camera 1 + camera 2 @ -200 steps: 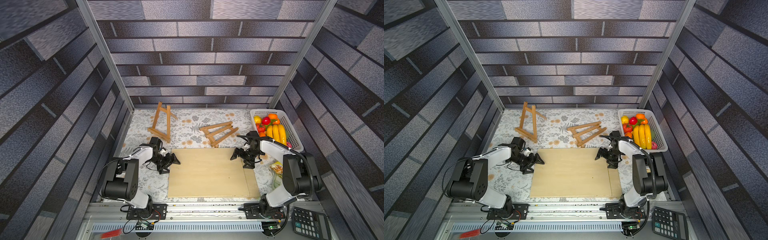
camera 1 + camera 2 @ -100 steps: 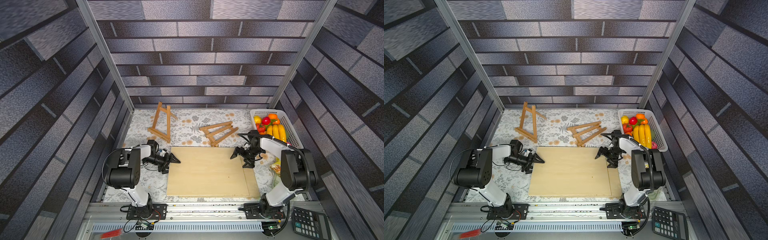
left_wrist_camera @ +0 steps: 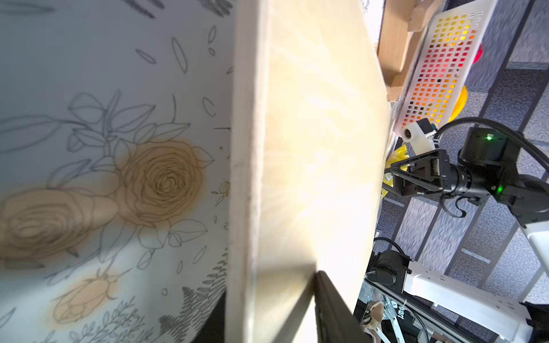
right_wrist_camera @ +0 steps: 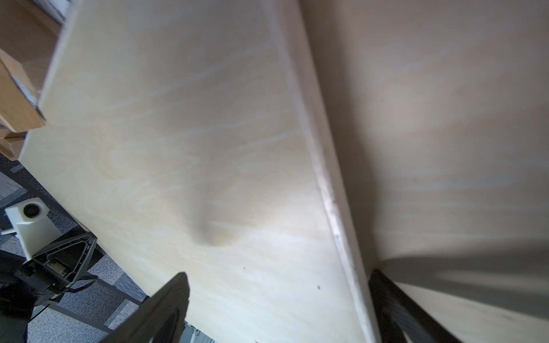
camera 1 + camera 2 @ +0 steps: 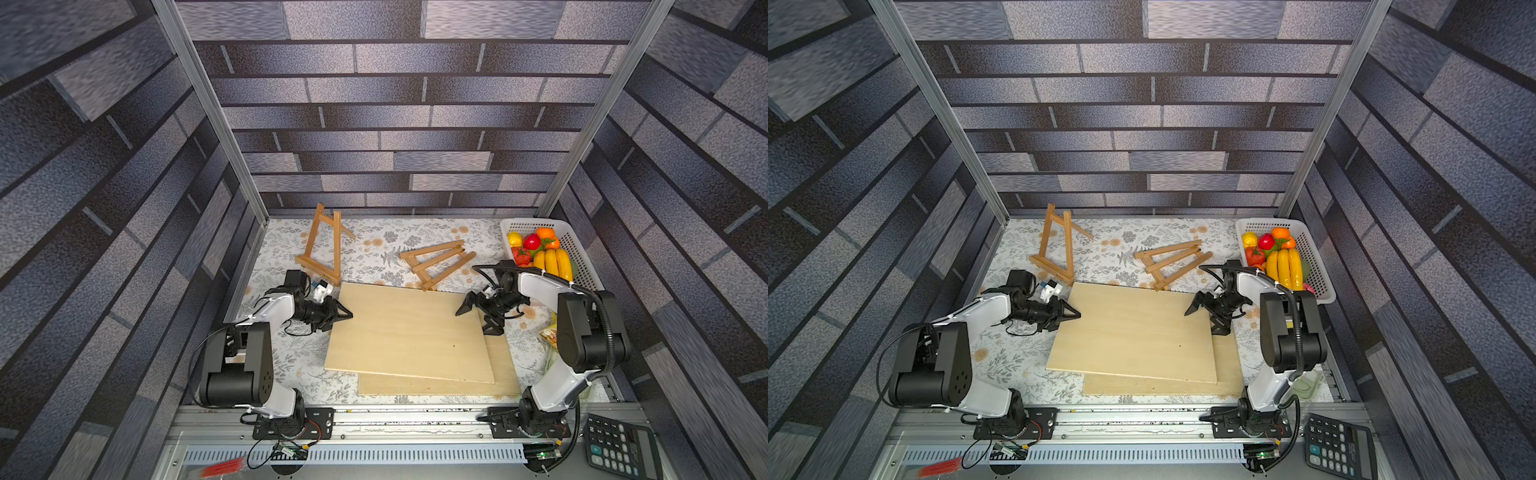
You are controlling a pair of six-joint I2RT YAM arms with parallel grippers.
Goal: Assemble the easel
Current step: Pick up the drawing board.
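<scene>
Left gripper [image 5: 348, 315] is closing on the left edge of the upper board [image 5: 407, 332]. One finger [image 3: 329, 300] lies flat on the top face; the other is underneath and mostly cut off in the left wrist view. Right gripper [image 5: 477, 320] straddles the board's right edge with jaws spread wide, nothing gripped yet. Both sides are likely taken because the panel looks too wide for one arm. The upper board sits skewed on a lower board [image 5: 505, 370], which leaves an edge for fingers to get under. Flat easel [image 5: 436, 262] lies folded just beyond the board's far edge; whether its leg touches the board is unclear. Standing easel [image 5: 322, 245] is beyond the far left corner. Can't tell if the board is lifted; the right wrist view is blurred.
</scene>
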